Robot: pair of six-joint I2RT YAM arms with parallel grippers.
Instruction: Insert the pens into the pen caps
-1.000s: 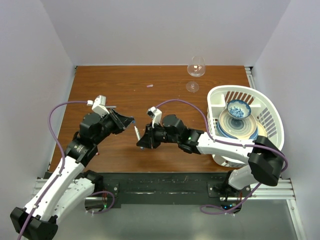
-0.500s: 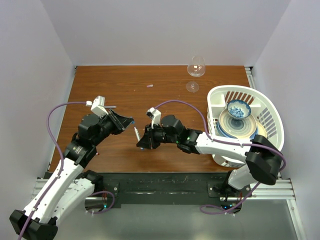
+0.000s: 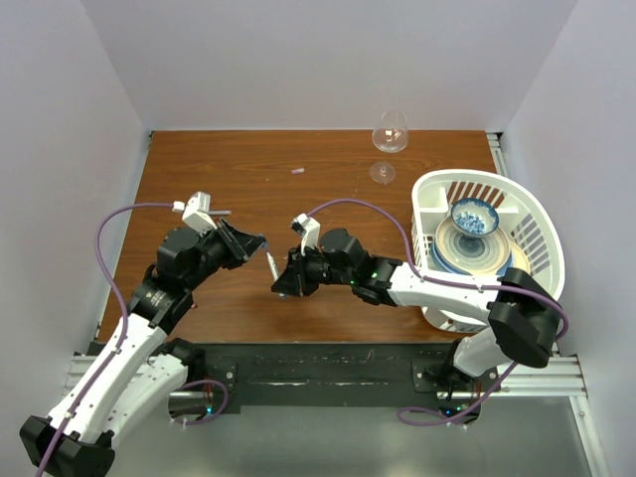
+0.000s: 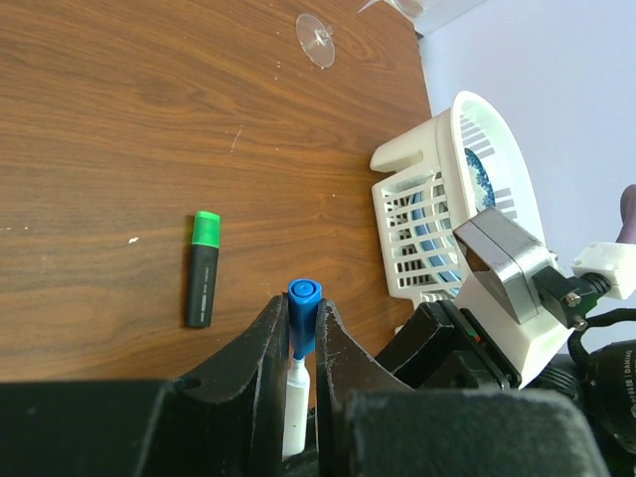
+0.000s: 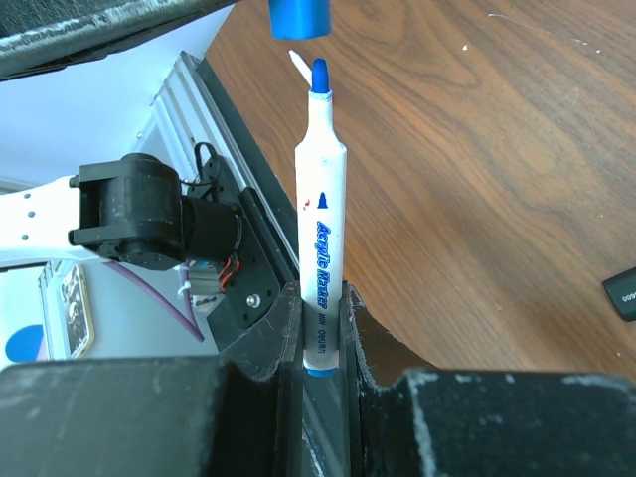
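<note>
Right wrist view: my right jaws are clamped on the white blue-tipped pen point(image 5: 320, 238), its tip just under the blue cap point(image 5: 299, 17) pinched in my left jaws, not touching. A green-capped black marker point(image 4: 203, 268) lies on the table point(image 4: 119, 119), with the white basket point(image 4: 402, 159) beyond.

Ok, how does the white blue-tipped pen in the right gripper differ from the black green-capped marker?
The white blue-tipped pen is uncapped; the black green-capped marker is capped. The pen is clamped in the right gripper; the marker lies loose on the brown wooden table. Both are short.
</note>
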